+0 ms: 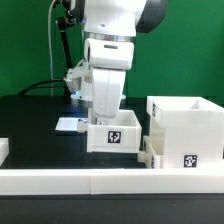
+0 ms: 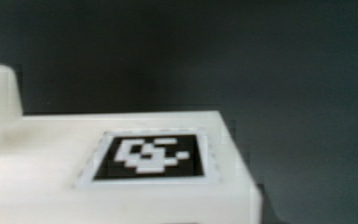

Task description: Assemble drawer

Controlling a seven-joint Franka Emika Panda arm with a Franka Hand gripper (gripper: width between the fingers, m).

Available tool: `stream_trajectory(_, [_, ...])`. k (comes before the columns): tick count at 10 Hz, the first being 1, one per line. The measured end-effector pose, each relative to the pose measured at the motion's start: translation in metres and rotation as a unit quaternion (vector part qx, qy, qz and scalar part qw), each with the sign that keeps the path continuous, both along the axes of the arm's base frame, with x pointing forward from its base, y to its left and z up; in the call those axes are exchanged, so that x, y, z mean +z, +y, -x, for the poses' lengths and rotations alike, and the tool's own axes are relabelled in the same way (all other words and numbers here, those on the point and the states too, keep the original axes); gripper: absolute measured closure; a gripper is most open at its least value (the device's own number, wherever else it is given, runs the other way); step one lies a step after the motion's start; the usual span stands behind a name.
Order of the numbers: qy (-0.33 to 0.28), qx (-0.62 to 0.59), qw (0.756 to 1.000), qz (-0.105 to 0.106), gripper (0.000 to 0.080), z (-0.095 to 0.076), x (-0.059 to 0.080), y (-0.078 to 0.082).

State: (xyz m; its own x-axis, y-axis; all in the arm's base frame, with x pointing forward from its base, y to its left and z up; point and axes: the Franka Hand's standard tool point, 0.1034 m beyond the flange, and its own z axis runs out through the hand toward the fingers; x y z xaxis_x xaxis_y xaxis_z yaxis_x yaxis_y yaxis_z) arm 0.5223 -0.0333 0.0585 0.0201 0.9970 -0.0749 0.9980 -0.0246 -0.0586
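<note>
The exterior view faces the table front-on; the wrist view looks closely down on the shared tagged tray [image 1: 112, 134] [image 2: 149, 165].

Close up, a white tray [image 2: 105, 165] fills the lower left of the frame, its square tag [image 2: 151, 157] facing the camera (slightly blurred), dark table [image 2: 247, 50] behind.

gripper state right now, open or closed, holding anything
gripper: down at the tray; closed, most likely holding the tray.

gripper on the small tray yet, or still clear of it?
On it. In the exterior view the gripper meets the small tray's top edge; the wrist view shows only the tray.
</note>
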Motion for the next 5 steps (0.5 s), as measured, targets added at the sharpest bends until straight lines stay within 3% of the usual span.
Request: stream_trajectory(5, [0.014,0.0,1.0,0.003,0.0755,-0.0055,0.0009,0.0006])
